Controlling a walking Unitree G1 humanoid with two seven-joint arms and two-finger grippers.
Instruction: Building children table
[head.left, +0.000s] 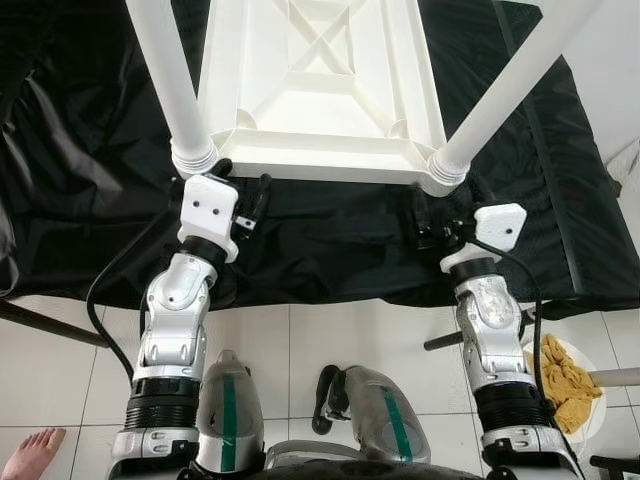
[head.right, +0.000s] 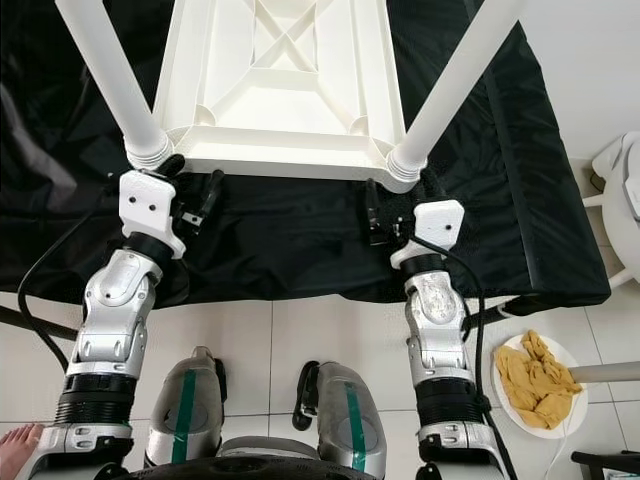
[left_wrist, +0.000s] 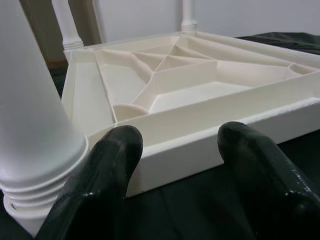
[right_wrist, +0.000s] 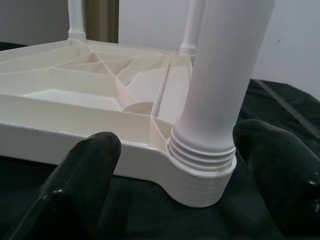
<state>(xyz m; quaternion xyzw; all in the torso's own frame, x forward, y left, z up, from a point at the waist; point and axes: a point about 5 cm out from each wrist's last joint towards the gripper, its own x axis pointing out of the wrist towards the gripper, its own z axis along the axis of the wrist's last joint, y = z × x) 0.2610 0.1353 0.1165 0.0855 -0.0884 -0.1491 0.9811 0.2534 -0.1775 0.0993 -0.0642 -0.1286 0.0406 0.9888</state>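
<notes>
A white plastic children's table (head.left: 320, 160) lies upside down on a black cloth, its ribbed underside facing up. White legs stand screwed into its corners, the near-left leg (head.left: 170, 80) and the near-right leg (head.left: 510, 85) rising toward me. My left gripper (left_wrist: 175, 145) is open, its fingers (left_wrist: 112, 150) pointing at the near rim just beside the near-left leg's socket (head.left: 195, 160). My right gripper (right_wrist: 182, 142) is open too, with the near-right leg's threaded socket (right_wrist: 200, 170) straight ahead between its spread fingers (right_wrist: 95, 155). Neither holds anything.
The black cloth (head.left: 100, 150) covers a raised stand under the table and ends above white tiles (head.left: 300, 340) near my legs. A plate with a yellow rag (head.left: 565, 385) lies at the right. A person's bare foot (head.left: 30, 450) is at the lower left. A black cable (head.left: 100, 300) loops by my left arm.
</notes>
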